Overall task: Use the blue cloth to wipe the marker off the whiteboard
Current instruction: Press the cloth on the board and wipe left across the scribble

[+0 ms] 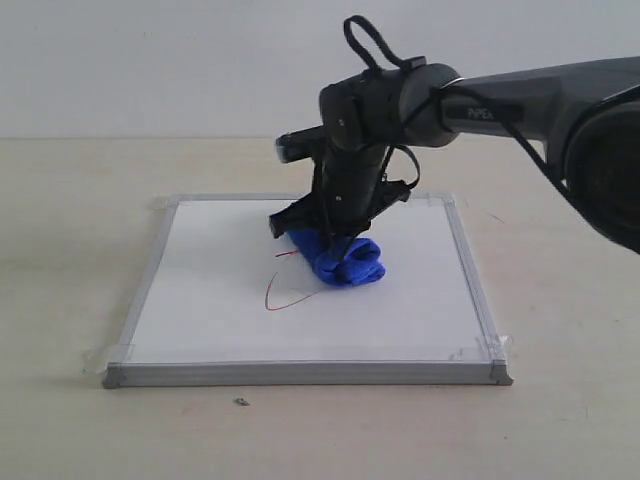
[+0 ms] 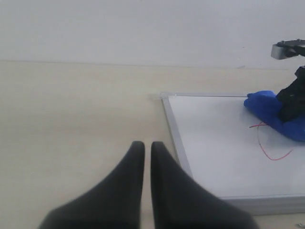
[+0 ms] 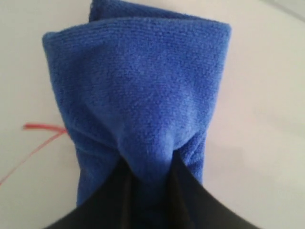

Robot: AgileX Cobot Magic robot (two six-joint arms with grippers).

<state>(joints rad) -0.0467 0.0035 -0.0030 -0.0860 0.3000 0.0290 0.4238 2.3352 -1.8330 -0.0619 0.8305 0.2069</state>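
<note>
The whiteboard [image 1: 220,320] lies flat on the table, grey-framed. A thin red marker line [image 1: 283,296] loops near its middle, also seen as the marker line [image 2: 271,153] and the marker line [image 3: 38,131]. The blue cloth [image 1: 342,260] rests on the board just right of the line, pinched in a fold by my right gripper [image 1: 338,238], which points down at it. In the right wrist view the blue cloth [image 3: 138,90] bulges out between the dark fingers [image 3: 186,191]. My left gripper [image 2: 144,145] hovers over bare table left of the board, shut and empty.
The whiteboard frame [image 2: 175,133] runs well away from the left fingertips. Tape bits hold the board corners [image 1: 493,350]. A small dark speck [image 1: 241,402] lies on the table in front of the board. Beige tabletop surrounds the board.
</note>
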